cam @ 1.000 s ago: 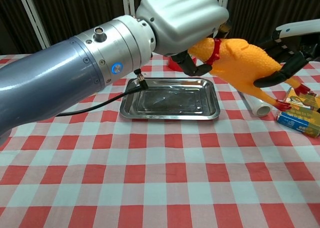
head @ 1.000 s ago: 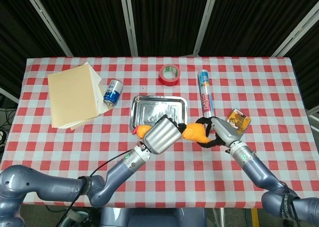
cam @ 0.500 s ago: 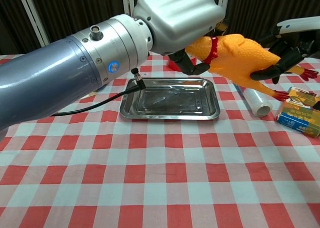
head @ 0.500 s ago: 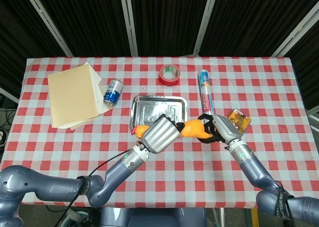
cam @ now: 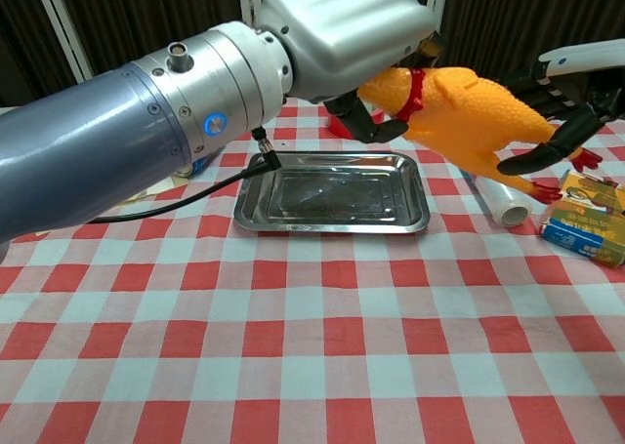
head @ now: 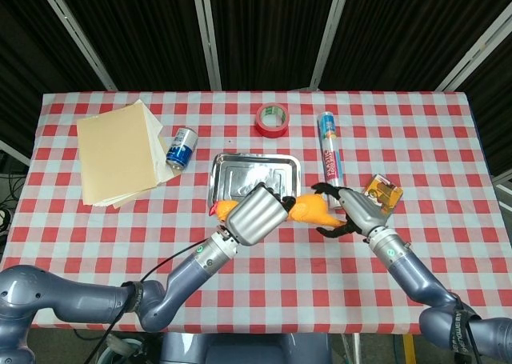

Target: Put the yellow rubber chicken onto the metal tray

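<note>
The yellow rubber chicken (cam: 469, 112) hangs level in the air, just right of the metal tray (cam: 256, 213) and above the table. My left hand (cam: 342, 34) grips it at the neck, by its red collar. My right hand (cam: 571, 102) has fingers above and below the chicken's rear end, by the legs. In the head view the chicken (head: 312, 212) spans between my left hand (head: 258, 214) and my right hand (head: 356, 212), at the near edge of the tray (head: 256, 158). The tray holds nothing.
A roll of film (head: 330, 152) and a yellow box (head: 384, 192) lie right of the tray. A red tape roll (head: 272, 120) sits behind it. A blue can (head: 182, 148) and a stack of cream paper (head: 120, 152) are at the left.
The chicken's rear rose with my right hand, then dropped again and drew slightly left. My left hand has kept its hold on the neck and shifted a little left.
</note>
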You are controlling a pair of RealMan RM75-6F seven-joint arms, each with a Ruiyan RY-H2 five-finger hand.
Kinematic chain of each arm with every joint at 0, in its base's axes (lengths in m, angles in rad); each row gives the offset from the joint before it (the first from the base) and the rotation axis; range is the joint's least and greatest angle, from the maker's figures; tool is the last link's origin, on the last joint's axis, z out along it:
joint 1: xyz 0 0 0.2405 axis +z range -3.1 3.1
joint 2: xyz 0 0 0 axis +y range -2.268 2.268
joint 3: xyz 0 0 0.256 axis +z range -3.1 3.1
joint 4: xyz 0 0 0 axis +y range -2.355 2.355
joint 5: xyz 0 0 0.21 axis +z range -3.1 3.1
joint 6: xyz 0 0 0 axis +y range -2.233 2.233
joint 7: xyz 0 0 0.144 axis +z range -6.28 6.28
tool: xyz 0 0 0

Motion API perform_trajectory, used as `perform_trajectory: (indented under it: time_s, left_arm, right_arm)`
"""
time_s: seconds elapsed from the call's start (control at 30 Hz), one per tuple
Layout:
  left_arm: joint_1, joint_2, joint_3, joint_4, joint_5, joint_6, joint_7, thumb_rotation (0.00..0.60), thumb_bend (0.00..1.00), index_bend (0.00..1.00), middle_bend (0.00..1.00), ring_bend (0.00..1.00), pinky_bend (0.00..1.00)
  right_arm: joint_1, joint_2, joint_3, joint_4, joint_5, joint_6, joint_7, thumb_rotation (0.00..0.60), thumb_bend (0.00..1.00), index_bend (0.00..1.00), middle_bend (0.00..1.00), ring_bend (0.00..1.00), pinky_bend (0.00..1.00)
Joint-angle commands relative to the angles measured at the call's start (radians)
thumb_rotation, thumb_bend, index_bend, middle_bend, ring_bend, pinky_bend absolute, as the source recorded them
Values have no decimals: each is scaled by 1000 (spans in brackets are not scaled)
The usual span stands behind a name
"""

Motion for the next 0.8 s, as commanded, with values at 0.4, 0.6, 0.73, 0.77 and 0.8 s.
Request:
perform_trajectory:
  time_s: [0.4, 0.6, 0.73, 0.77, 0.8]
  left_arm:
    - [22, 25, 9, -29, 36, 21, -27, 600, 749, 755, 826, 774, 817]
    - [46, 54, 26, -43, 63, 35, -61, 600, 749, 753, 826, 774, 817]
    - [66, 73, 40, -41, 80, 42, -88, 600, 749, 753, 825, 774, 817]
    - [72, 78, 43, -41, 84, 46, -97, 600, 749, 752, 824, 774, 817]
    - [76, 82, 46, -41, 87, 48, -103, 600, 749, 752, 824, 774, 817]
  right_arm:
    - [-38, 24, 0, 25, -85, 20, 47, 600, 132, 0, 0, 0, 23]
    - [-59, 28, 0, 52, -81, 52, 50, 600, 132, 0, 0, 0, 21]
    - [-72, 36, 1, 68, -89, 58, 72, 600, 131, 0, 0, 0, 21]
    - [-76, 39, 1, 72, -92, 58, 78, 600, 132, 0, 0, 0, 21]
    - [-78, 41, 1, 75, -95, 59, 82, 600, 131, 0, 0, 0, 21]
